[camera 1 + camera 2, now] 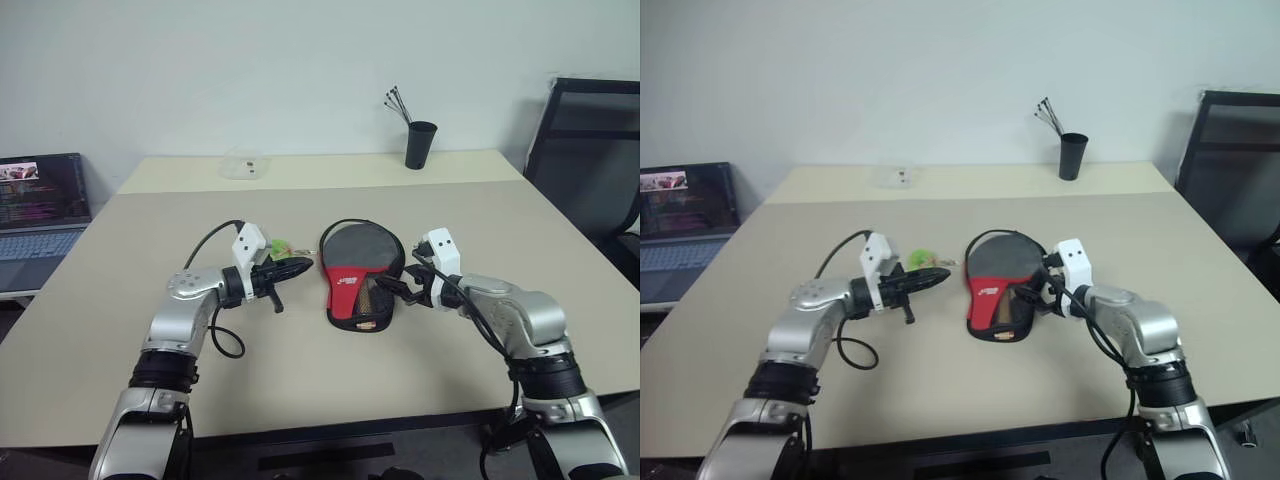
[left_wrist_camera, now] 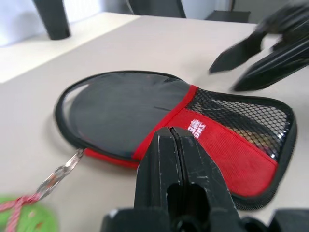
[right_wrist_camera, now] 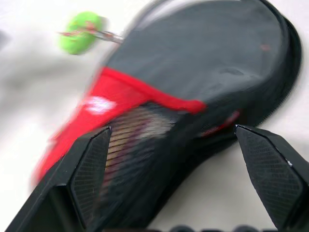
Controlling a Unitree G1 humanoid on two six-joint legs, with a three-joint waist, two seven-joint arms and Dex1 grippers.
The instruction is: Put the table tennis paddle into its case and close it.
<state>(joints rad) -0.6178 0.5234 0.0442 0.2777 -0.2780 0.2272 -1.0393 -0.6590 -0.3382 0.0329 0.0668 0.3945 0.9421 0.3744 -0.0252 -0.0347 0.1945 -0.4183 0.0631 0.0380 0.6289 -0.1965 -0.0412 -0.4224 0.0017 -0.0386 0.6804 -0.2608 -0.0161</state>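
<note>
The right gripper [image 1: 398, 290] stands spread wide just right of centre in the head view, its two black fingers [image 3: 89, 166] apart with nothing between them, poised beside the right edge of the case [image 1: 360, 275]. The left gripper [image 1: 290, 270] is clenched on nothing, its tip pointing toward the case from the left and lying next to the green zipper tag [image 1: 280, 247]. The case sits flat at the middle of the tan table [image 1: 300, 390], round black end toward the top of the frame, red band and mesh panel toward the bottom. Something brownish shows through the mesh, which may be the table tennis paddle's handle, so the paddle is probably already inside; whether the zip is fully run I cannot tell. If closing is the step in hand, the right gripper does well to pin the case's edge down lightly, gripping fabric rather than the rigid paddle, while the left takes the tag by its cord and draws along the rim's curve, not straight outward. Pulling without a firm hold opposite would likely drag the whole pouch across the smooth table.
</note>
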